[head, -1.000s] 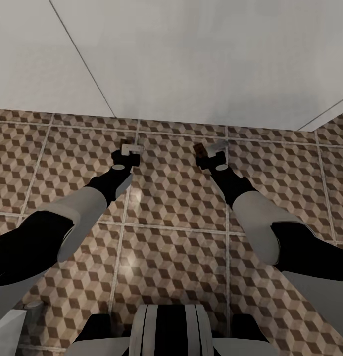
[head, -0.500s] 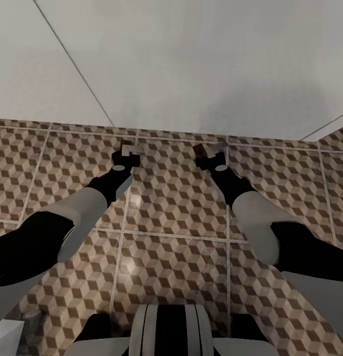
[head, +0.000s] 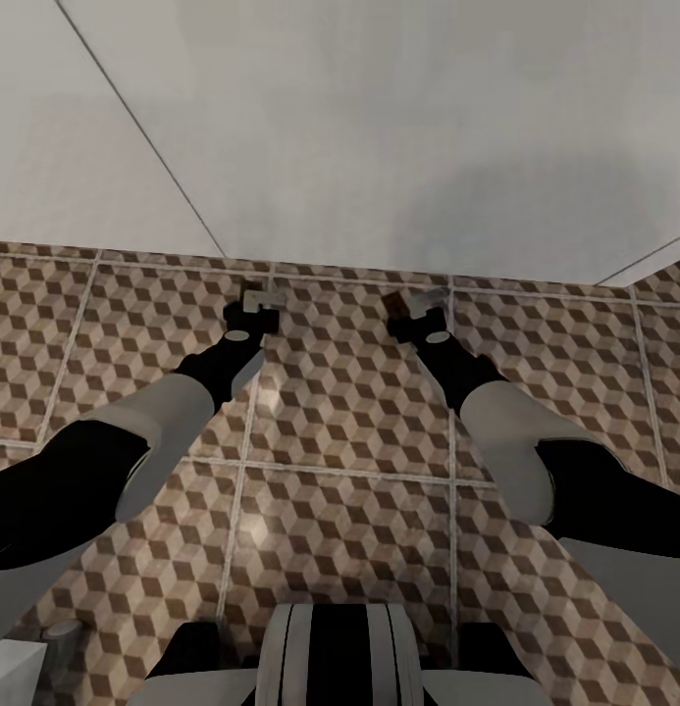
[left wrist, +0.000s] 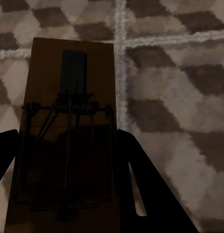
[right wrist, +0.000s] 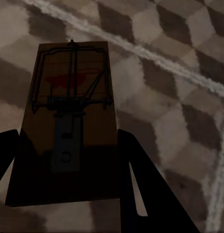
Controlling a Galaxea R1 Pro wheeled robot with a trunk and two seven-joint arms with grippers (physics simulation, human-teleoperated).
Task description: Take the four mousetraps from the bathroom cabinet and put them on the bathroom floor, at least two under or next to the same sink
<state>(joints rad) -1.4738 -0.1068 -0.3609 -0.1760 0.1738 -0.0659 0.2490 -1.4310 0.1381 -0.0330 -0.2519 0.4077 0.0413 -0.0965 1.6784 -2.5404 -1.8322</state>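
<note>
- Both pincers are closed on mousetraps: the left pincer (head: 258,299) grips one mousetrap (left wrist: 68,131) by its long sides, and the right pincer (head: 414,309) grips a second mousetrap (right wrist: 68,121) the same way.
- In the head view the two arms reach forward and down over the bathroom floor (head: 349,412), and the pincers hang near the line where the tiles meet the white wall (head: 379,127).
- In both wrist views each board sits flat between the dark fingers, with the cube-pattern tiles close behind it. I cannot tell if either board is touching the floor.
- The red mark shows on the trap in the right pincer; the trap in the left pincer lies in shadow, so I can make out its wire parts only.
- My judgement: the step in hand is to put both traps down. To do it well, lower each arm slowly until the board lies flat on the tiles, then open the fingers, so the trap does not drop or tip.
- The sink is not visible to me, so I cannot judge if this spot is beside it; this should be checked before letting go.
</note>
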